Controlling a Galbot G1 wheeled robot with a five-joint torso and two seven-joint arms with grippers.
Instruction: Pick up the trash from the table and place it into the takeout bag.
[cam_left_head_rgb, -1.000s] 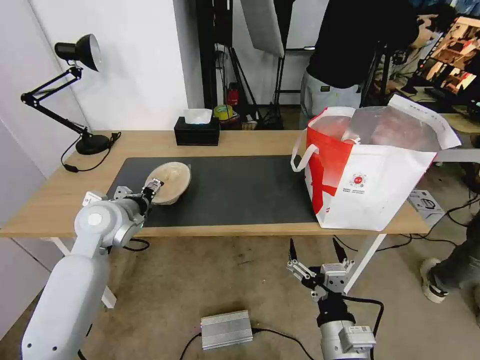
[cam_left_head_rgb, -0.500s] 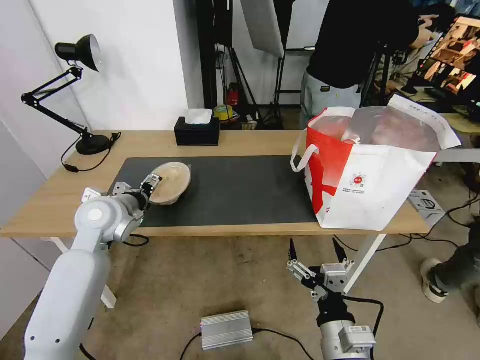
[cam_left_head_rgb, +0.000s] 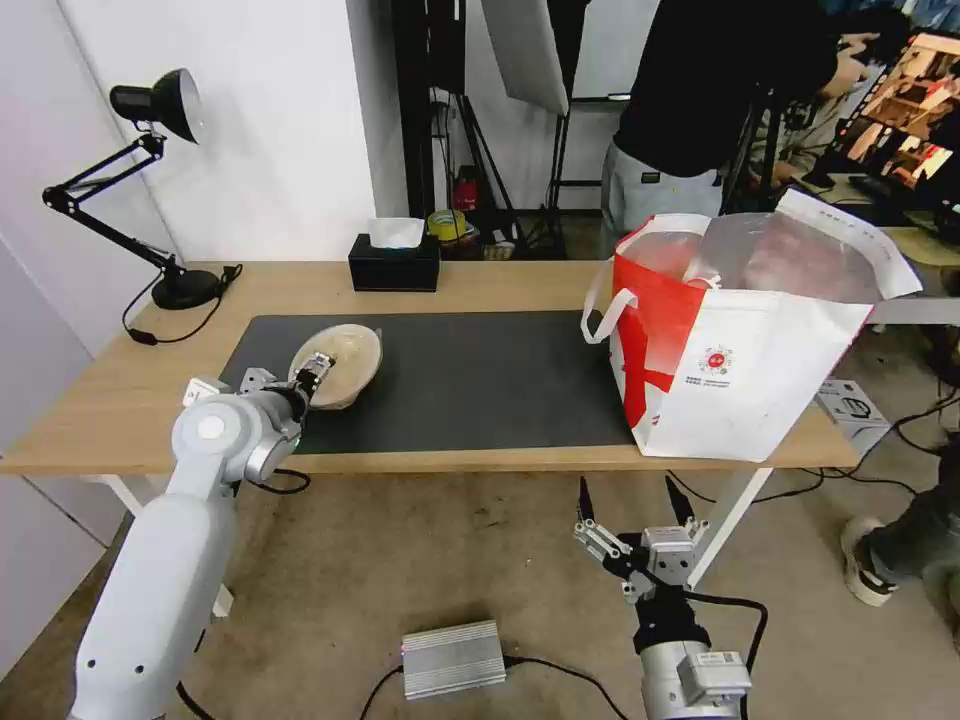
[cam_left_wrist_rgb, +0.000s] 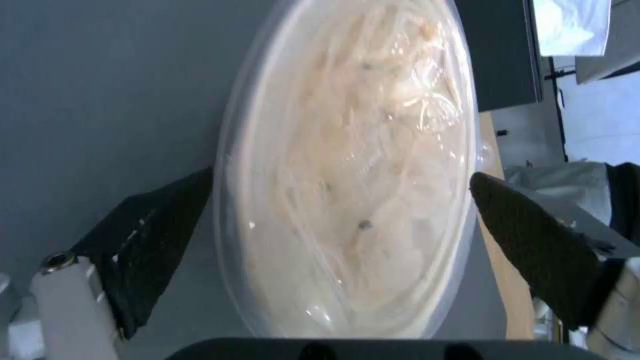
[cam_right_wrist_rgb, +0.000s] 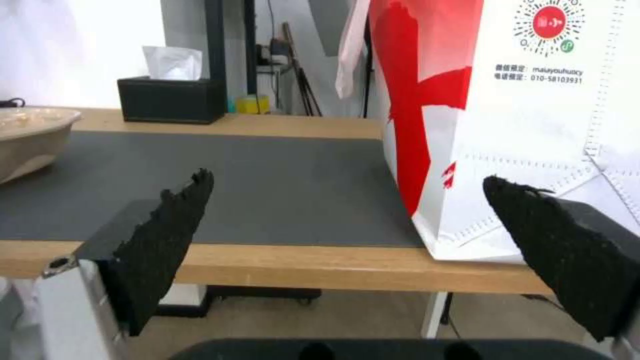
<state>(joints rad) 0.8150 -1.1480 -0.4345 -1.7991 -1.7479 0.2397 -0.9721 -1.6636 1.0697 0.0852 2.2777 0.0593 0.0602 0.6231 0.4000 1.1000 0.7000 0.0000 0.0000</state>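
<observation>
On the surface (cam_left_head_rgb: 480, 285), bag (cam_left_head_rgb: 740, 390) printed "010-58103931"; left fingers (cam_left_wrist_rgb: 153, 235) open around beige bowl (cam_left_wrist_rgb: 347, 165); right fingers (cam_right_wrist_rgb: 160, 235) spread.

The beige bowl (cam_left_wrist_rgb: 347, 170) sits between the left pincer's (cam_left_wrist_rgb: 340, 200) two black fingers (cam_left_wrist_rgb: 160, 235), each touching its rim. Under it lies the dark grey mat (cam_left_wrist_rgb: 107, 95); a strip of wooden counter (cam_left_wrist_rgb: 503, 260) shows beyond.

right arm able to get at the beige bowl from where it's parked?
Probably not as it stands. The right gripper hangs open below the table edge, near the bag; the bowl sits far across the mat, already between the left gripper's fingers.
</observation>
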